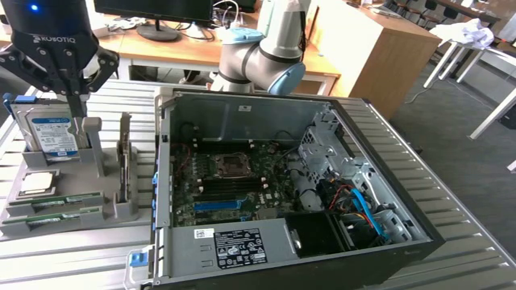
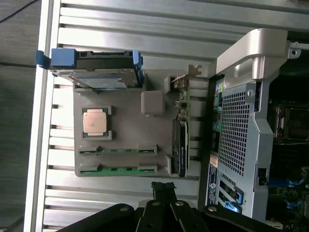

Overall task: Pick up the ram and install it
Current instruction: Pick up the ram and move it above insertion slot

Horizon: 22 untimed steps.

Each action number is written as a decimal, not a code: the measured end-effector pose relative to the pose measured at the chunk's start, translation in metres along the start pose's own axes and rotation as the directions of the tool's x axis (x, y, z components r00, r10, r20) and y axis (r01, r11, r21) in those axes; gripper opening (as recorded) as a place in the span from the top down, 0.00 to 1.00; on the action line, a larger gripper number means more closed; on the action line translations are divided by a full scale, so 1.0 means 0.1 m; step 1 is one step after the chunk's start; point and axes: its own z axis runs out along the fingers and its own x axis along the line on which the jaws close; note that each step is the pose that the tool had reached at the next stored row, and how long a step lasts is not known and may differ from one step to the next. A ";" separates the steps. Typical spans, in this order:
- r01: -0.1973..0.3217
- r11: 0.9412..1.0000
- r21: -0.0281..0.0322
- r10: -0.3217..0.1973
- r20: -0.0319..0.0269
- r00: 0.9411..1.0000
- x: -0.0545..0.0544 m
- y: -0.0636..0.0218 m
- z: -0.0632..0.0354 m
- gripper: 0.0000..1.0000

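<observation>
Jaws pressed together with nothing between them: the gripper (image 1: 77, 112) hangs over the grey holder (image 1: 113, 211), its tips seen against the blue-labelled hard drive (image 1: 50, 136) standing upright there. In the exterior view, at about 6 o'clock from the tips, the square processor (image 1: 38, 183) lies flat. Just beyond it the ram (image 1: 52, 202) sits in its slot, with a second stick (image 1: 50, 220) alongside. At 3 o'clock stands the open computer case (image 1: 241, 109).
</observation>
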 end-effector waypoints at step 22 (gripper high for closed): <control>0.153 0.988 -0.005 -0.153 -0.001 0.988 0.00 0.000 0.000 0.90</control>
